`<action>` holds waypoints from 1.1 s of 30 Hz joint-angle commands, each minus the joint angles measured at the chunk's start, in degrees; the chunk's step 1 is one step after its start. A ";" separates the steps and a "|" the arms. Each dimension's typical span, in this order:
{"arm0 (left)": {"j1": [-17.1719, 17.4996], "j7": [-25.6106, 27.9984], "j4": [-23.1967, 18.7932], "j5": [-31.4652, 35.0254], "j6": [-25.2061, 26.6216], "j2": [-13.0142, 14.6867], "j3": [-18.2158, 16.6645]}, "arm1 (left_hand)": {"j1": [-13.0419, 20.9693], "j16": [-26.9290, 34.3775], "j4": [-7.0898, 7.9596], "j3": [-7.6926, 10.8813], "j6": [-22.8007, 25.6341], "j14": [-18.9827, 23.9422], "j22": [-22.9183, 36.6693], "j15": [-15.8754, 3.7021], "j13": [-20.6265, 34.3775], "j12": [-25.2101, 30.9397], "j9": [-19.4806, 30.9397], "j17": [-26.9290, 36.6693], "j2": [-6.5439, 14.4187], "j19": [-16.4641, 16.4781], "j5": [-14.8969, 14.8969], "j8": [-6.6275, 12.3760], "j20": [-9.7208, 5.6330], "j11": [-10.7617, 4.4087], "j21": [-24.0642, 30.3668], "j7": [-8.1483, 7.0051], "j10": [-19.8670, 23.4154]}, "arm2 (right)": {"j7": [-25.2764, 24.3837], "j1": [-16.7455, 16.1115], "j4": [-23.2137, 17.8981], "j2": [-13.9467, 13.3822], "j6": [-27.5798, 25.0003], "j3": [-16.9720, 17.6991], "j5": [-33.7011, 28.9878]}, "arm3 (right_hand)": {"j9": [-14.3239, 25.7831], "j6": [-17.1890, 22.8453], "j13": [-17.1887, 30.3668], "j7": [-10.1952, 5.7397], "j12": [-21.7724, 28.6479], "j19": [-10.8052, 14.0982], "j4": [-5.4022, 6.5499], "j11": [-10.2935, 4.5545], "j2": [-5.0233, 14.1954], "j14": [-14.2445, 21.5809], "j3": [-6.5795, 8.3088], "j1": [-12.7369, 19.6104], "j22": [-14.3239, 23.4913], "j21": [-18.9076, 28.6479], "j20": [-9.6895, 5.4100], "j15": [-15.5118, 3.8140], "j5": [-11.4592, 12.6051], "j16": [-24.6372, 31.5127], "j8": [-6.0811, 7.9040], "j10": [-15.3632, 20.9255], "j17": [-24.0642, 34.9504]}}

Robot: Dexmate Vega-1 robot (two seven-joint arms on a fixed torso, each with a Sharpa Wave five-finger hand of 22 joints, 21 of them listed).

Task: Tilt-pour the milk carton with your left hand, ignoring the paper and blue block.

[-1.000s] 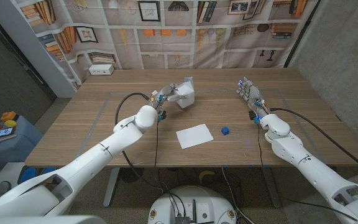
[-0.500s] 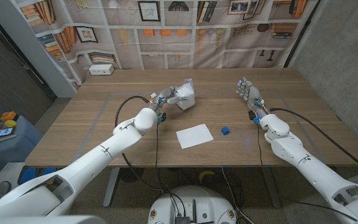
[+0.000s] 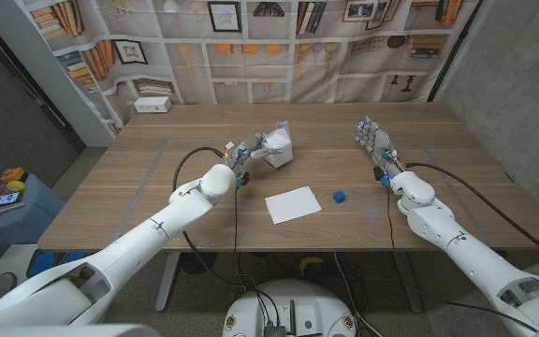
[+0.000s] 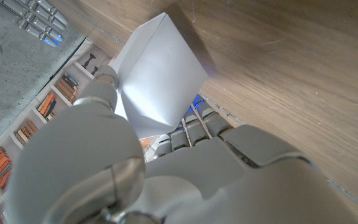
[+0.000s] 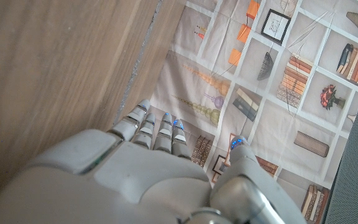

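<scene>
Matt white milk carton [image 4: 157,78], seemingly card; grained wooden table [image 3: 157,178]; glossy plastic left hand [image 4: 185,168].

You are working over a wooden table [image 3: 138,183] with a plain plank top, and a white sheet of paper [image 3: 293,204] is lying flat near the middle of its front half. A small blue block [image 3: 340,197] is sitting on the wood just beside the paper, on your right-arm side, apart from its edge. Farther back, the white milk carton [image 3: 280,145] is tilting over the tabletop; whether its base is touching the wood cannot be told.
</scene>
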 commanded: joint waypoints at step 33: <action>-0.75 -4.37 0.92 -3.72 1.13 2.81 -0.29 | -1.66 -1.21 0.18 -0.89 -2.52 -4.42 0.08 1.61 -2.61 -1.75 -0.73 -0.41 -1.20 -0.96 0.22 -3.41 -0.05 1.31 -0.38 -0.24 -4.40 | -0.30 1.27 2.68 2.15 1.15 -0.68 -0.12 | 0.13 0.65 0.13 0.02 0.48 0.22 -0.13 0.00 0.84 0.33 0.54 -0.78 0.12 0.15 0.06 0.06 -0.24 0.28 0.17 0.41 0.26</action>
